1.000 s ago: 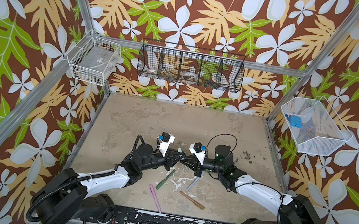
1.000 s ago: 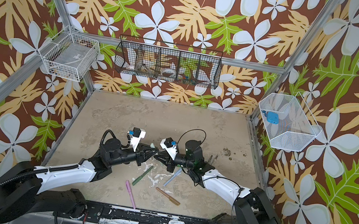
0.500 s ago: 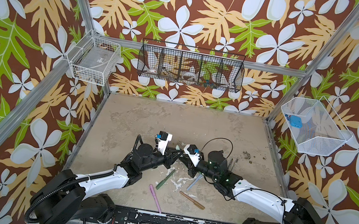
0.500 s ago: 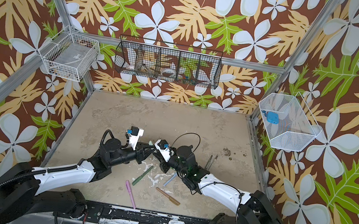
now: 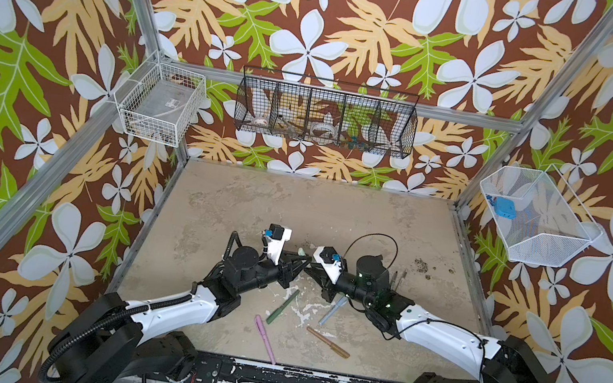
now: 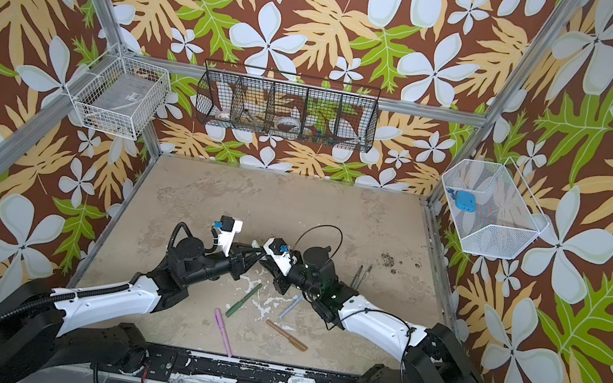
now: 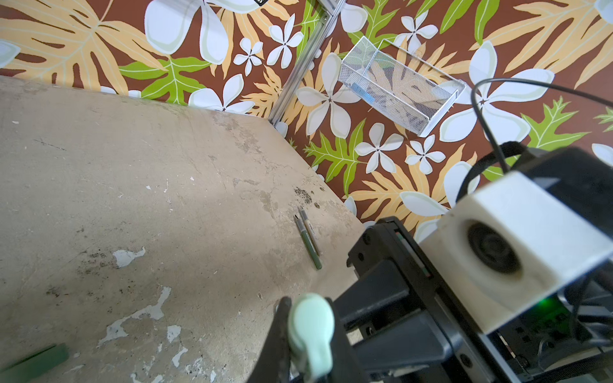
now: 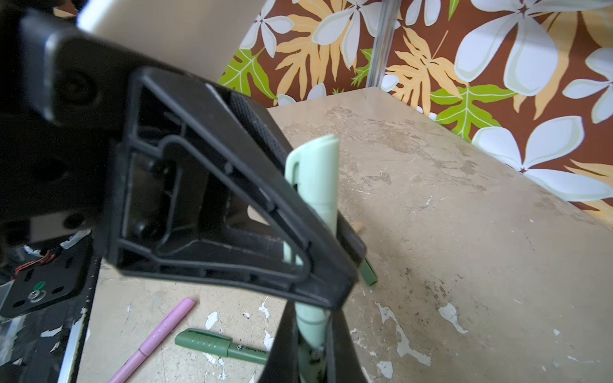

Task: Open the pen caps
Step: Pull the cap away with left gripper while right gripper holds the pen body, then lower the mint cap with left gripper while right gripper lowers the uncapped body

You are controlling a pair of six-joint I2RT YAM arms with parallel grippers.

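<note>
— Movement since a second ago?
— Both arms, a little point(image 5: 440, 337): they ease toward nine o'clock, and the right one rolls its wrist. Both pincers stay clamped near the middle of the table point(image 5: 293, 207): the left pincer point(image 7: 310, 326) on the mint cap point(image 8: 315, 172), the right pincer point(image 8: 311, 338) on the barrel point(image 8: 310, 325) below it.
— So the cap is off?
— Not that I can see; a black finger hides the joint. My guess: the grip is set and the pull apart comes next.
— Count, big to small.
— Two arms. Three baskets on the walls: a white basket point(image 5: 151, 128) at ten o'clock, a black basket point(image 5: 331, 82) at twelve, a mesh basket point(image 5: 539, 248) at two. Four capped pens toward six o'clock: green pen point(image 5: 282, 306), blue pen point(image 5: 330, 315), brown pen point(image 5: 328, 342), pink pen point(image 5: 265, 339). Two bare pens point(image 7: 307, 243) at three o'clock. One mint pen, held.
</note>
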